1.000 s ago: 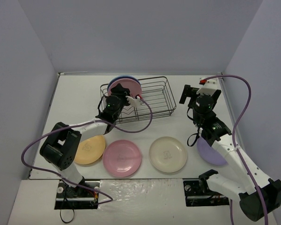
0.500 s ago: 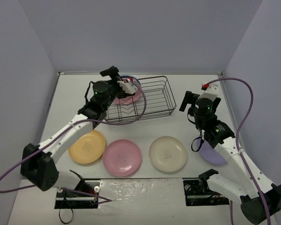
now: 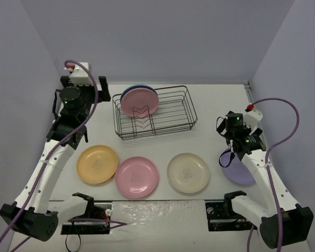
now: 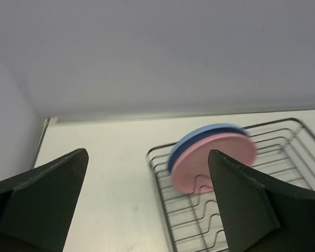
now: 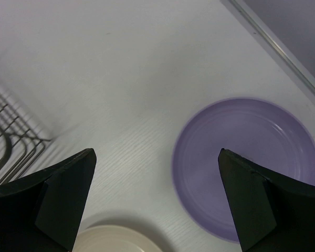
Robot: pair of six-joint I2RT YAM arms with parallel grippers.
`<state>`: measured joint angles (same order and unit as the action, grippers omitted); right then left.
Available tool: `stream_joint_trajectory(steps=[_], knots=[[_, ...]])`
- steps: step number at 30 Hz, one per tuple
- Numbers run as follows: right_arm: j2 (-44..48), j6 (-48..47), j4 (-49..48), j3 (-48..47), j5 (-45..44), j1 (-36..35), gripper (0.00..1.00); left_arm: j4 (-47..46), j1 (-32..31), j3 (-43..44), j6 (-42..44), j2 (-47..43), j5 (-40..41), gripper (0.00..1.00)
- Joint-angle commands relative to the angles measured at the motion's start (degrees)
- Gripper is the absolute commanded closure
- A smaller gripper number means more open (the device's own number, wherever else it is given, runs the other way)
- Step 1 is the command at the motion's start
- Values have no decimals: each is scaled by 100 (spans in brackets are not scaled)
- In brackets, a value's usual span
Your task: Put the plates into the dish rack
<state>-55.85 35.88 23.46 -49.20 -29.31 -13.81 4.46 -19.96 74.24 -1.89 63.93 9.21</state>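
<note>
1. The black wire dish rack (image 3: 170,114) is pictured at the upper centre of the top view, set on the white surface (image 3: 215,102).
2. Two plates are stood on edge in the left end of the rack. The upright pink plate (image 3: 139,101) is at the front, and the blue plate (image 3: 131,89) is just behind it with only its upper rim exposed.
3. Four more plates are laid flat in a row across the lower part of the top view, apart from one another. From left to right these are the yellow-orange plate (image 3: 97,164), the flat pink plate (image 3: 137,177), the cream plate (image 3: 188,172) and the purple plate (image 3: 233,173). The purple plate is partly covered by the right arm.
4. The left end effector (image 4: 148,157) is shown spread wide, with nothing between its fingers. It is held over the surface at the left of the rack. In the left wrist view the two racked plates are framed right of centre.
5. The right end effector (image 5: 157,152) is likewise spread and empty, and is held beyond the far-left rim of the purple plate. In the right wrist view that plate is seen at the lower right, the cream rim at the bottom edge and a corner of the rack at the left edge.
</note>
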Motion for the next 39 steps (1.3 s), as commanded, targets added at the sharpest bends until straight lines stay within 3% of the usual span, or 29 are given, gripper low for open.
stream_joint_trajectory(steps=[1, 3, 5, 10, 16, 23, 31, 39], knots=[[-594, 146, -180, 51, 432, 1102, 0, 605, 1679, -597, -2378, 5, -566, 3], [-697, -4, -480, 187, 1181, 1950, 0, 447, 2218, -851, -2550, -3, -786, 3], [-734, 8, -691, 349, 1617, 2706, 0, 388, 2374, -999, -2527, -12, -720, 3], [-740, 112, -329, 496, 990, 3377, 0, 213, 2839, -1073, -2675, 175, -950, 3], [-405, 45, -341, 1036, 1185, 4651, 0, 21, 3215, -995, -2917, 617, -1335, 3], [-379, 350, -934, 1544, 2110, 4800, 1, -196, 3346, -962, -2785, 804, -1339, 3], [-459, 523, -921, 1907, 1889, 4815, 5, -345, 3463, -1043, -2795, 790, -1480, 3], [-207, 946, -738, 1941, 1377, 4826, 0, -567, 3463, -1088, -2808, 770, -1545, 3]])
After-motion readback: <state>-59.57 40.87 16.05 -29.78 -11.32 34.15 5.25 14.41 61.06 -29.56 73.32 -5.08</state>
